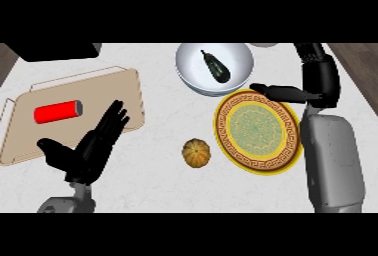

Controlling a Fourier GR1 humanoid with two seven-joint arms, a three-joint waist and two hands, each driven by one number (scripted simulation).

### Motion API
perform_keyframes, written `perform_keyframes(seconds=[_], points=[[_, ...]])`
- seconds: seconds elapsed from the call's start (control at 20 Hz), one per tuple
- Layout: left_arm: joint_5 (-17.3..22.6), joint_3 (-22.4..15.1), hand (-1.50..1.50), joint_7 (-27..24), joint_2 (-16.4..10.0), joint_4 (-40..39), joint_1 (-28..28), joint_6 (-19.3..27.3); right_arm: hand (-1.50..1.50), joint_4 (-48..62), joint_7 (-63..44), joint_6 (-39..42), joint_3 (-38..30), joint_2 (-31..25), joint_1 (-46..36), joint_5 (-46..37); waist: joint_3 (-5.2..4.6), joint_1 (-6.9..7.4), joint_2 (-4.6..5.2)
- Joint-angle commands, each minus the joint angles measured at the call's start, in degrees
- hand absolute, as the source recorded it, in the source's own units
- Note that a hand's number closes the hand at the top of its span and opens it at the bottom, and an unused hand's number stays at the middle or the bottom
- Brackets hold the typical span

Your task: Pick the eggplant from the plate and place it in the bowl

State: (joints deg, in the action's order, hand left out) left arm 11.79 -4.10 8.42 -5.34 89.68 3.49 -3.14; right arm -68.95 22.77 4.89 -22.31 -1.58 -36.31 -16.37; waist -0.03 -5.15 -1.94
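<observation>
The dark eggplant (216, 66) lies inside the white bowl (193, 54) at the back of the counter. In front of the bowl sits the yellow patterned plate (258, 131), with nothing on it. My right hand (284, 92) hovers at the plate's far right rim, just right of the bowl, fingers pointing to the back and thumb pointing left, holding nothing. My left hand (92, 145) rests open at the lower left, fingers up, over the edge of the wooden board.
A tan cutting board (111, 90) at the left carries a red can (57, 112). A small orange squash (196, 152) lies left of the plate. A dark appliance (55, 50) sits at the back left corner.
</observation>
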Motion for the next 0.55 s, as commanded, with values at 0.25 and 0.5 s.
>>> perform_keyframes(seconds=[0.25, 0.5], points=[[-0.5, 0.9, 0.0, -1.2, -0.6, 1.1, -1.7, 0.6, 1.5, -25.2, 5.7, 15.0, 3.4, 0.8, 33.7, 5.7, -0.02, -2.42, -0.11], [0.1, 1.0, 0.0, 0.9, -0.8, 1.6, -0.5, 0.6, 1.5, -33.2, 14.0, 23.3, 7.3, 0.7, 55.9, 4.4, -0.02, -2.16, 0.53]])
